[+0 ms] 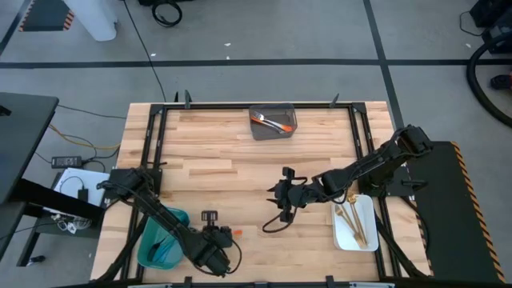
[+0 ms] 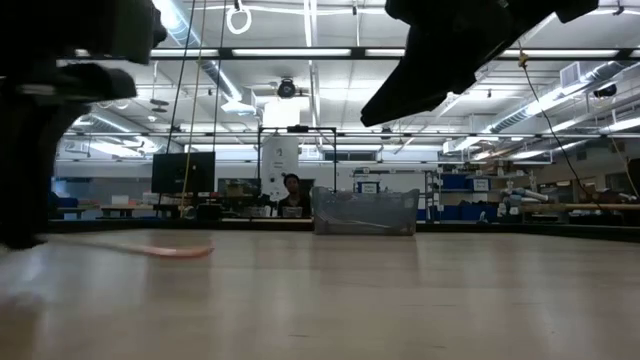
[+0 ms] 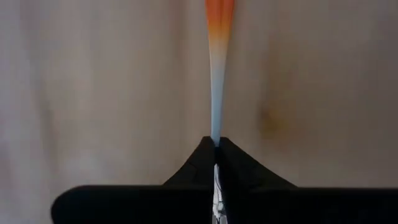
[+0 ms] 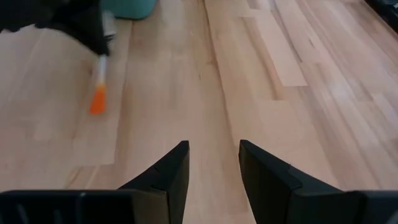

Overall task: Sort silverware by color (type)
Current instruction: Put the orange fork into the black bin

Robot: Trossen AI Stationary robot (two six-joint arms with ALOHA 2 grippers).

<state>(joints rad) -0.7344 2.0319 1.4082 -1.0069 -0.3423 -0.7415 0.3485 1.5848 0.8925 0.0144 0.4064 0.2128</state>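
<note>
An orange-handled piece of silverware (image 1: 233, 232) lies near the table's near edge, just right of the teal bin (image 1: 160, 244). My left gripper (image 1: 219, 235) is shut on its silver end. Near the table's middle, my right gripper (image 1: 280, 198) hangs open over bare wood with nothing between its fingers (image 4: 171, 171). Further orange-handled pieces lie in the grey bin (image 1: 274, 122) at the far edge. Gold pieces lie in the white bin (image 1: 354, 222) at the right. My left gripper pinches the silver end (image 3: 215, 127) of the orange-handled piece between its two fingertips (image 3: 202, 155). The fingers slant down from the table's left. The piece runs on straight ahead of them, its orange handle (image 3: 220, 15) pointing away. The piece lies low and almost level (image 2: 165, 250); whether it is clear of the table, I cannot tell.
Bare wood stretches between the two grippers and toward the grey bin (image 2: 365, 212). A black frame rail (image 1: 156, 136) borders the table's left, right and far sides. In the low view a person sits in the room beyond the table.
</note>
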